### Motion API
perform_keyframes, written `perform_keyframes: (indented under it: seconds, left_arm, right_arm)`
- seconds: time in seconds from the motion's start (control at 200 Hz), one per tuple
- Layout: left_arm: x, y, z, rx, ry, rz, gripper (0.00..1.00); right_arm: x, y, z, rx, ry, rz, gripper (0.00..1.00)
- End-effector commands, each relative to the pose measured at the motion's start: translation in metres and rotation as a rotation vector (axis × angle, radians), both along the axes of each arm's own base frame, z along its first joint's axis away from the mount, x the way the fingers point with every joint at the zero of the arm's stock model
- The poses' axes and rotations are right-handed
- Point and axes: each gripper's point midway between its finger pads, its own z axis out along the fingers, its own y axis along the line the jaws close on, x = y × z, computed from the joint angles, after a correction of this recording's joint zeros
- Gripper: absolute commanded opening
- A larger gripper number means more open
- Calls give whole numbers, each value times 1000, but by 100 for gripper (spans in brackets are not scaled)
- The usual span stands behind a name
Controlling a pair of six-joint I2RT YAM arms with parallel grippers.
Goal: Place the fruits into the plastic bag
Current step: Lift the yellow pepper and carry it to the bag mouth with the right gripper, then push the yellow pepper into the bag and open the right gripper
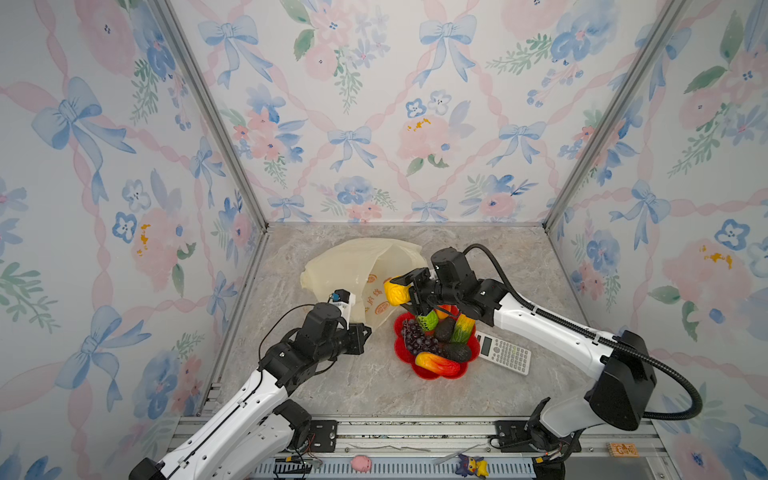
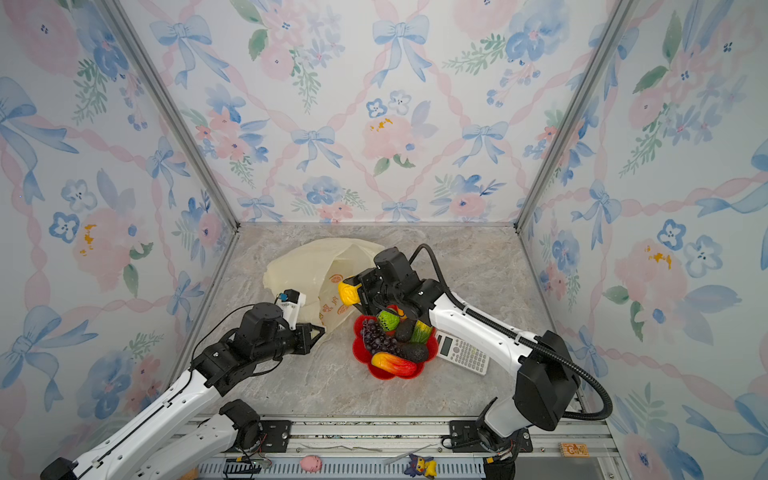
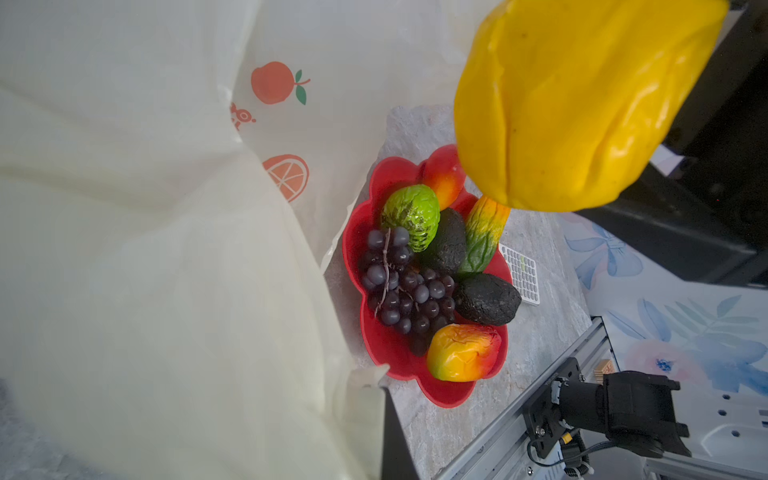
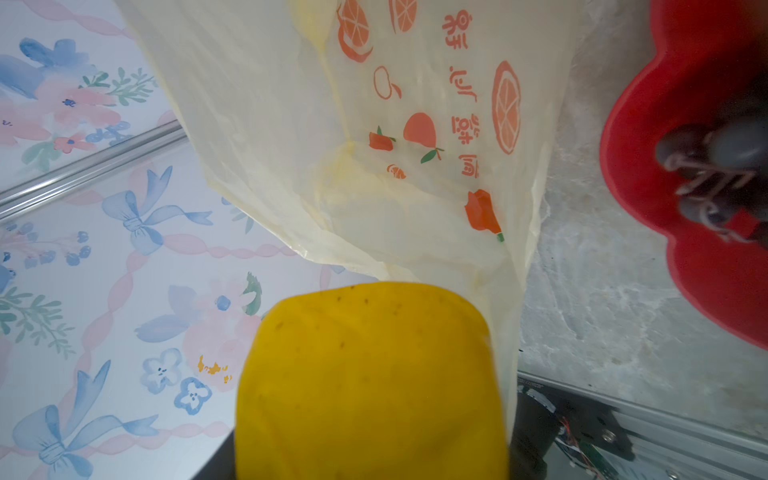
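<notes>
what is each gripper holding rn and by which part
Right gripper clamps the yellow fruit by one end, the other end free. Left gripper pinches the plastic bag at its near edge.

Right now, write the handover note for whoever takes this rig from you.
Left gripper: shut on the edge of the plastic bag, holding its mouth up and open toward the dish.
Right gripper: shut on the yellow lumpy fruit, held in the air in front of the bag's mouth, not yet released.
Red dish: beside the bag, holding the grape bunch, green ball, two avocados, two mangoes and a red fruit.
Done: no fruit can be seen inside the bag.
Left: drop the yellow one in, then move the rest.
</notes>
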Motion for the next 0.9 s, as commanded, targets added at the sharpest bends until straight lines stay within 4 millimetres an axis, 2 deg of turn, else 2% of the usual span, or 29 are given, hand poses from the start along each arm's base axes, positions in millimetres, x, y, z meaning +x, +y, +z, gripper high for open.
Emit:
perform_keyframes:
  seconds: [0.0, 0.12, 0.14, 0.3, 0.5, 0.625, 0.895]
  left_arm:
    - [1, 0, 8, -12, -15, 12, 0]
    - [0, -2, 10, -12, -21, 11, 0]
    - [0, -2, 10, -12, -21, 10, 0]
    - [-2, -4, 13, -12, -29, 7, 0]
    - [-1, -4, 15, -17, -32, 11, 0]
    - [-1, -6, 16, -22, -28, 10, 0]
    - [1, -8, 17, -32, -24, 18, 0]
  right_arm:
    - [20, 13, 4, 50, 1, -87, 54]
    - [34, 26, 1, 64, -6, -91, 54]
    - [38, 29, -10, 48, 7, -92, 54]
    - [56, 47, -33, 31, 20, -84, 54]
    - [71, 61, -70, 6, 59, -91, 54]
    - [80, 70, -84, 12, 74, -94, 54]
    - [95, 73, -127, -7, 128, -122, 56]
